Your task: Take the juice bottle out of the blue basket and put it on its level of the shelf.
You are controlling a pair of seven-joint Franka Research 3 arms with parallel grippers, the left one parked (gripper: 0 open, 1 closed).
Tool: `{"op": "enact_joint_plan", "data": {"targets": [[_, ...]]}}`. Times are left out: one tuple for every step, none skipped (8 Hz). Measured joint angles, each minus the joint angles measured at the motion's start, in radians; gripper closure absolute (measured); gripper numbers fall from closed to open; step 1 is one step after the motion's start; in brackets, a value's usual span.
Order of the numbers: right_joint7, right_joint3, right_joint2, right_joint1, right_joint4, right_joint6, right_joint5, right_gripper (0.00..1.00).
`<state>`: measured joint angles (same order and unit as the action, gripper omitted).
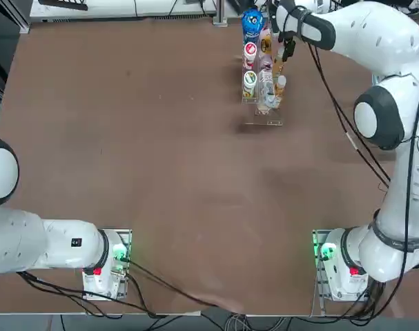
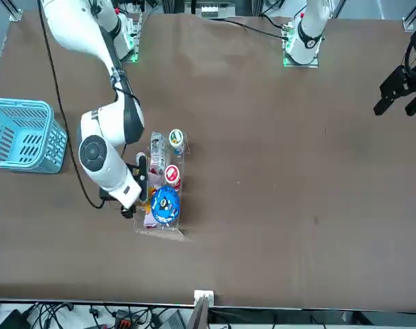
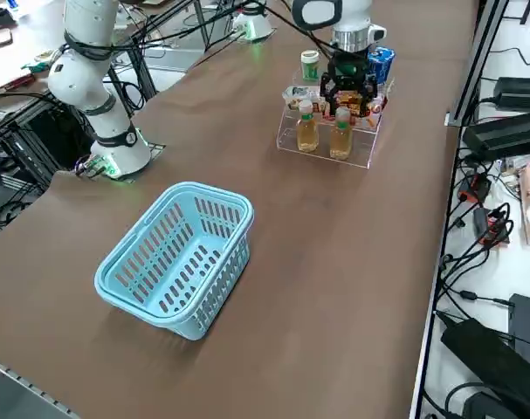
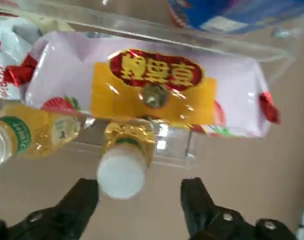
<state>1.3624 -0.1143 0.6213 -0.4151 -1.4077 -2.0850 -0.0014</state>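
Your right gripper (image 4: 140, 190) has its fingers spread wide, one on either side of the white cap of the juice bottle (image 4: 121, 172), with a gap showing to only one; it grips nothing. That spread suits a release: as I judge it, you want both fingers clear of the cap so that backing off won't tip so slim a bottle. The bottle stands upright on the shelf's (image 3: 361, 158) front level, the side nearest the blue basket (image 3: 190, 321), and that looks like its proper level, since the near-identical amber bottle (image 3: 307, 131) stands upright beside it, a little apart. Just behind the bottle, the pale wrapped packet (image 4: 232, 95) with red twisted ends lies lengthwise across the shelf, so your retreat should avoid pushing that way. Farther out on the shelf you have the green-lidded tub (image 3: 310, 64), the red-lidded container (image 2: 173, 174), the blue-topped container (image 2: 165, 205) and a large white-labelled bottle (image 2: 157, 152), grouped closely. The basket sits on the table (image 3: 334, 288), well apart from the shelf. You look to be nearly done: withdraw straight and slowly, then check that the bottle stays steady.
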Motion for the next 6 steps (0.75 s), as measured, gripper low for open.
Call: {"op": "enact_joint_plan", "data": {"targets": [[0.0, -0.001, -0.003, 0.006, 0.011, 0.004, 0.0, 0.0], [0.0, -0.005, -0.01, 0.014, 0.021, 0.022, 0.0, 0.0], [0.0, -0.008, -0.02, 0.029, 0.037, 0.058, 0.007, 0.0], [0.0, -0.01, -0.037, 0.054, 0.064, 0.11, 0.021, 0.0], [0.0, -0.01, -0.06, 0.082, 0.088, 0.159, 0.039, 0.0], [-0.003, -0.012, -0.089, 0.112, 0.102, 0.19, 0.061, 0.0]]}}
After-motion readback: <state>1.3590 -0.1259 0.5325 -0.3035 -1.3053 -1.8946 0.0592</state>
